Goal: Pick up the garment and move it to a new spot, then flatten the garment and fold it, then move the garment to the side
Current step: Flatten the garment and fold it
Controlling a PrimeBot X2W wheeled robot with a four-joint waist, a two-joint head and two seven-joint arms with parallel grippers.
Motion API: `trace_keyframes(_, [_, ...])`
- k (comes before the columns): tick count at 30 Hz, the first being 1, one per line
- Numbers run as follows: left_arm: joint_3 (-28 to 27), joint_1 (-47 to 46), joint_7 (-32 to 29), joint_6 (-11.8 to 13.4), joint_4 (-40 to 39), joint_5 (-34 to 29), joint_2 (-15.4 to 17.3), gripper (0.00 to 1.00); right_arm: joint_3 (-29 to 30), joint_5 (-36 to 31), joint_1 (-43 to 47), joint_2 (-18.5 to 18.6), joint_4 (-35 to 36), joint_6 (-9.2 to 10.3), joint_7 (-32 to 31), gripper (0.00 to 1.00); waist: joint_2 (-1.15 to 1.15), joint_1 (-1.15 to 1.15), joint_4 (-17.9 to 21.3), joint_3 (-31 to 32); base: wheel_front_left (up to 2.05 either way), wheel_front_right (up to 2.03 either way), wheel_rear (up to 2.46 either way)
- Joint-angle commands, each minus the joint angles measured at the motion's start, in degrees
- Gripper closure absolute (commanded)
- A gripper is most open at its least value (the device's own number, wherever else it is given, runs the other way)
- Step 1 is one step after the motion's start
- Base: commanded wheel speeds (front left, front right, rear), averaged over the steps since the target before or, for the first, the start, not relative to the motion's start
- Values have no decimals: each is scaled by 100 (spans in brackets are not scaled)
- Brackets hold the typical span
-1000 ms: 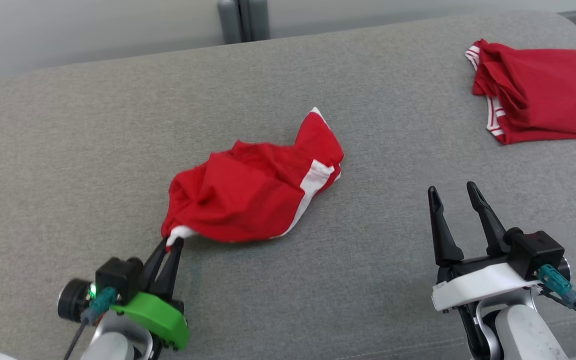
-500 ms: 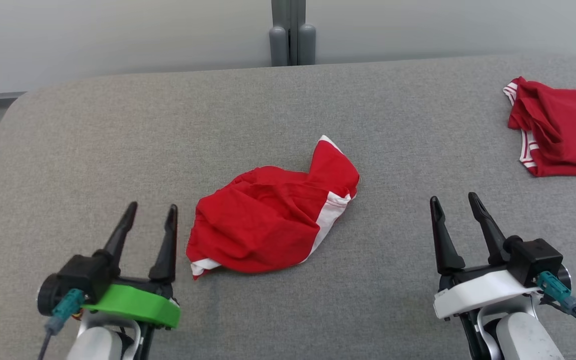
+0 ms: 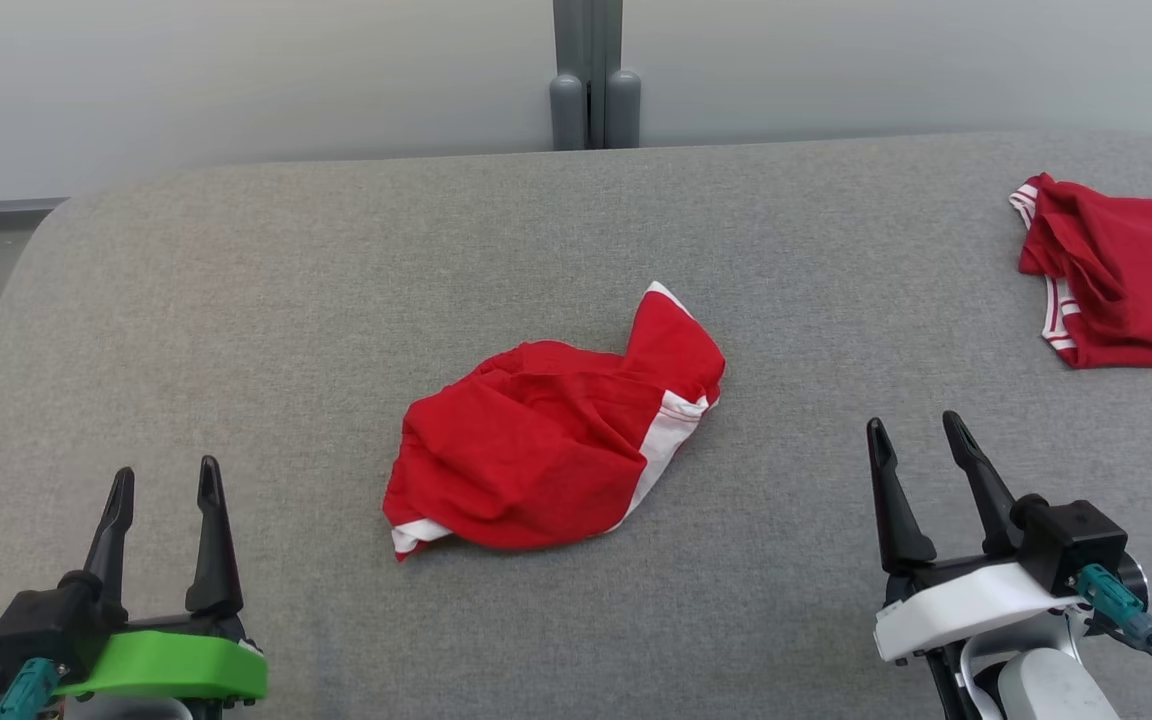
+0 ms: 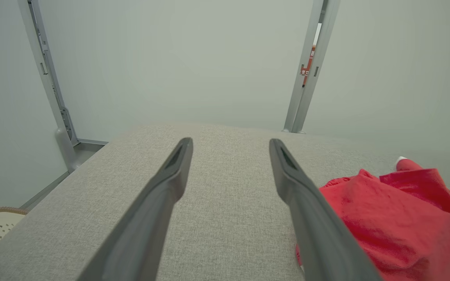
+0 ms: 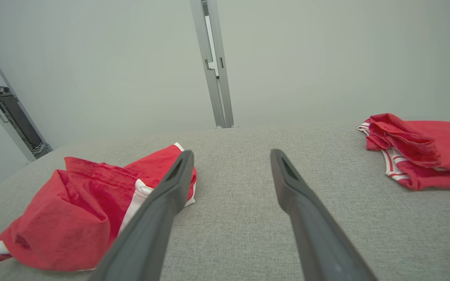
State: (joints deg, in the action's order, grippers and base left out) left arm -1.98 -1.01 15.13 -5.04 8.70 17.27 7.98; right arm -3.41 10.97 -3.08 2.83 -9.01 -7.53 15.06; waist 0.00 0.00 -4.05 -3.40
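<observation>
Jaws on left gripper [image 3: 164, 470] and right gripper [image 3: 914, 422] gape empty (garment [image 3: 536, 460] between them); right wrist view adds second garment [image 5: 424, 152].

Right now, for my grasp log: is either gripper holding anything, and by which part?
Nothing is held: the left gripper and right gripper stand open, clear of the crumpled red-and-white garment.

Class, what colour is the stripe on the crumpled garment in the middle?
White stripe on the red garment; clearest in the head view.
</observation>
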Motion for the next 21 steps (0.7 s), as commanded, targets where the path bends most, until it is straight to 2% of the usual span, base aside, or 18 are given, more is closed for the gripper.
trace_keyframes(1, [-73,79,-2,-36,29,-66,-43,0,9,1,56,12,-39,10,15,0,0,0,-68,10,0,0,0])
trace_keyframes(10, [-136,-88,-2,-155,152,-224,-235,0,-479,-142,-408,75,-486,10,15,0,0,0,-375,-29,0,0,0])
trace_keyframes(21, [-6,-364,-2,-241,311,-261,-379,0,-937,-222,-1456,236,-1710,10,15,0,0,0,-1007,-298,0,0,0])
